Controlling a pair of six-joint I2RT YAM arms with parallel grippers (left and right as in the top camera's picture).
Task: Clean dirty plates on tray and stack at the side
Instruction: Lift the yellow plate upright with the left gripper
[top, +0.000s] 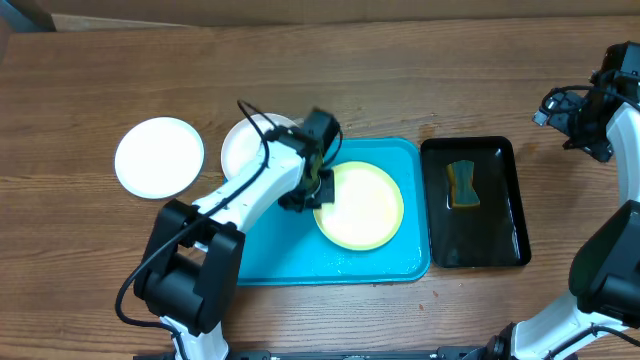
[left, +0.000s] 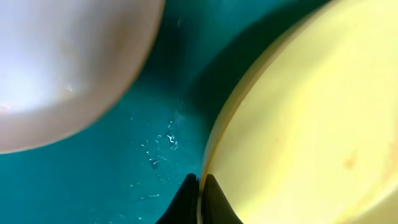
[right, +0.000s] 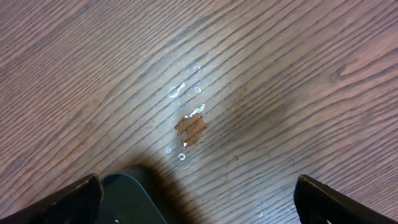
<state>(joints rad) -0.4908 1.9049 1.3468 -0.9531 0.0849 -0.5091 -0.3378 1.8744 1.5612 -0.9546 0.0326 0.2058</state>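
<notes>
A pale yellow plate (top: 360, 206) lies on the turquoise tray (top: 280, 255). My left gripper (top: 318, 188) is shut on the yellow plate's left rim; in the left wrist view its fingers (left: 200, 183) pinch the rim of the yellow plate (left: 311, 124) above the wet tray (left: 124, 162). A white plate (top: 245, 145) sits at the tray's upper left corner, partly under the arm, and shows in the left wrist view (left: 62, 62). Another white plate (top: 159, 157) lies on the table at the left. My right gripper (right: 198, 190) is open and empty over bare wood at the far right (top: 590, 120).
A black tray (top: 475, 225) stands right of the turquoise tray and holds a sponge (top: 462, 184). Its corner shows in the right wrist view (right: 134, 199). A small brown stain with water drops (right: 191, 129) marks the wood there.
</notes>
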